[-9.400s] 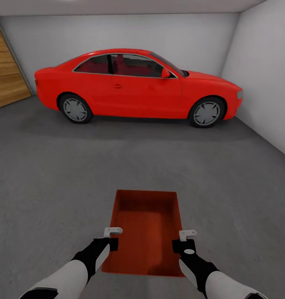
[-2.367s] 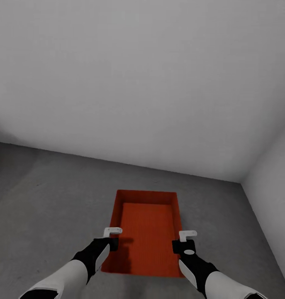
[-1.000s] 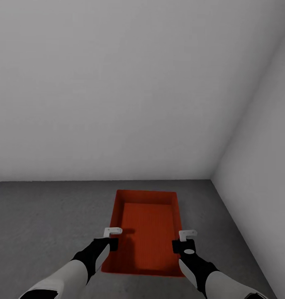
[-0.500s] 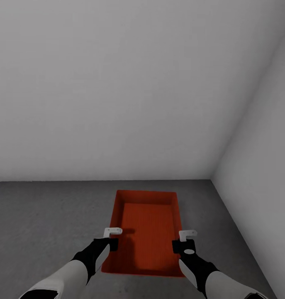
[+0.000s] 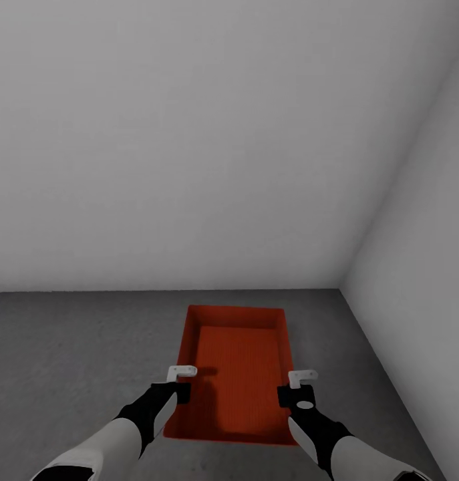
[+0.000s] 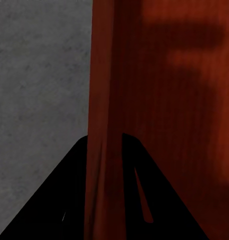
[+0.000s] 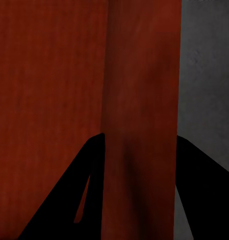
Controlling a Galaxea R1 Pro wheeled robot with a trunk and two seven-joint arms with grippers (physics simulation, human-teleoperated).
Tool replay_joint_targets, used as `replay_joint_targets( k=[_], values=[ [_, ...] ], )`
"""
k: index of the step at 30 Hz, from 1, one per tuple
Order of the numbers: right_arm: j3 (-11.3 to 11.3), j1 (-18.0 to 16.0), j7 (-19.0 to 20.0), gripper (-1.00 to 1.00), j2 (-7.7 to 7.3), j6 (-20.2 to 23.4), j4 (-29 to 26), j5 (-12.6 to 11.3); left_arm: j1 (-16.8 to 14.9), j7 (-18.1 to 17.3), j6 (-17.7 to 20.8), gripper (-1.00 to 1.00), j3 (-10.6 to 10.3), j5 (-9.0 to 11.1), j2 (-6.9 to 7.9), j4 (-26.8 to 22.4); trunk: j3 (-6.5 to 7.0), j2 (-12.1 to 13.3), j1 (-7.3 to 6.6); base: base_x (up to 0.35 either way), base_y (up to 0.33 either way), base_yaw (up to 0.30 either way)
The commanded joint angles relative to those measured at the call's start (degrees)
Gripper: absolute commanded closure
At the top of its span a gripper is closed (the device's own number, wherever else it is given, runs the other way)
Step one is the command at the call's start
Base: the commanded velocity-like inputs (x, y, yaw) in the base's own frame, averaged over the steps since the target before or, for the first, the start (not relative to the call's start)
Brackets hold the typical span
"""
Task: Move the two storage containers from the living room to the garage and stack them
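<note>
1. Plain white garage walls [image 5: 189,147] are meeting in a corner beyond the orange-red rectangular storage container [image 5: 237,374].
2. Rough grey concrete floor [image 5: 69,347] is lying beneath that container.
3. Left gripper [image 5: 181,371] is clamping its left wall; right gripper [image 5: 302,378] is clamping the right wall.

Soft, even, dim light with no glare fills the sharp, flat head render, a faint shadow lying inside the container [image 5: 237,374], while both wrist views are darker, the fingers [image 6: 144,200] black silhouettes.
</note>
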Motion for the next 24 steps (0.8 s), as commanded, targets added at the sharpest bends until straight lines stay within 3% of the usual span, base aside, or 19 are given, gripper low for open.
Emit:
replay_joint_targets(
  k=[1, 24],
  values=[
    [0.94, -0.03, -0.55, 1.00, 0.00, 0.12, 1.07, -1.49, -0.04, 0.68, 0.48, 1.00, -0.19, -1.64, -0.01, -0.33, -0.04, -0.03, 0.00, 0.000, 0.000, 0.000],
    [0.94, -0.03, -0.55, 1.00, -0.03, 0.12, 1.15, -1.54, -0.05, 0.31, 0.58, 1.00, -0.18, -1.63, 0.00, -0.17, -3.99, -8.86, 4.83, 0.000, 0.000, 0.000]
  ],
)
